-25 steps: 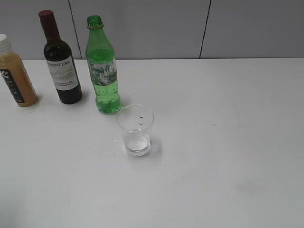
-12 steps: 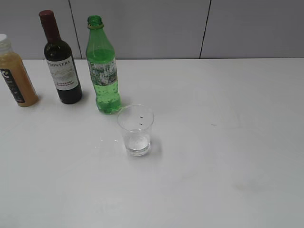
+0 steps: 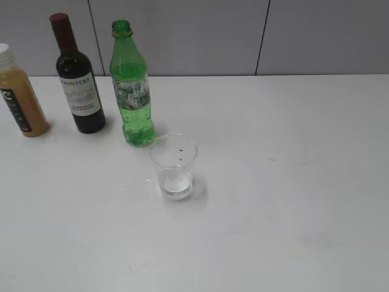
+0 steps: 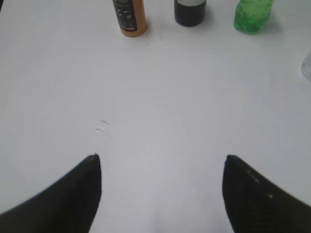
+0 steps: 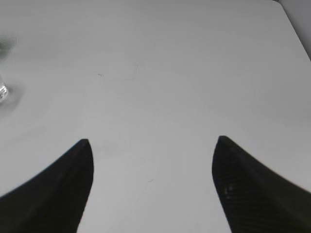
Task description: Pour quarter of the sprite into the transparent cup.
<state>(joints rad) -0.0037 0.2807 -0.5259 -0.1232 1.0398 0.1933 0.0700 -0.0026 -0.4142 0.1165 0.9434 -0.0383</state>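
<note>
On the table (image 3: 292,201), three bottles stand upright in a row along the far left edge, close to the wall (image 3: 182,36). The juice bottle (image 3: 18,94) is leftmost, partly cut by the frame edge. The wine bottle (image 3: 78,79) stands just to its right, and the sprite (image 3: 130,91) stands right of that, a little nearer. The transparent cup (image 3: 174,165) stands upright near and slightly right of the sprite, close beside it but apart. The right half and the near part of the table hold nothing else. In the left wrist view the same row lies at the far edge: juice bottle (image 4: 130,17), wine bottle (image 4: 190,12), sprite (image 4: 251,17).
</note>
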